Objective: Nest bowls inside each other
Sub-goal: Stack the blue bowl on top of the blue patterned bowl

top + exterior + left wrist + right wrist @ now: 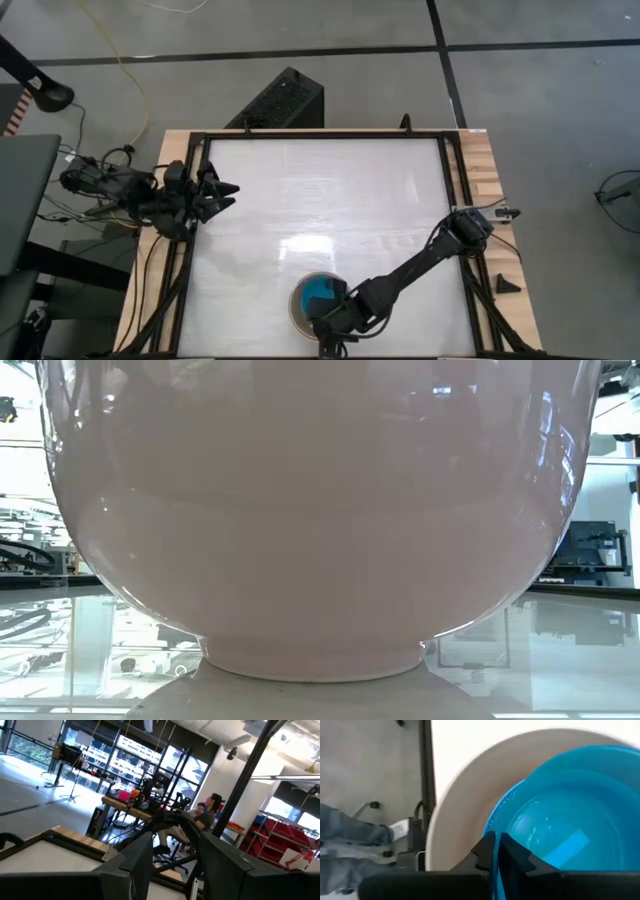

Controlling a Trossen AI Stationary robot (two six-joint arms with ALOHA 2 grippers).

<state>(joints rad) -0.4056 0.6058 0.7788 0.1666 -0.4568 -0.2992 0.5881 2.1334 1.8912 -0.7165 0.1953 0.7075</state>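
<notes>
the right claw (496, 851) pinches the rim of the blue bowl (560, 825) — its fingers sit nearly together, one on each side of the wall. that bowl sits inside the larger pale bowl (465, 805) at the table's (330, 190) near edge. the left claw (222, 190) waits, partly open, over the table's left edge.
</notes>
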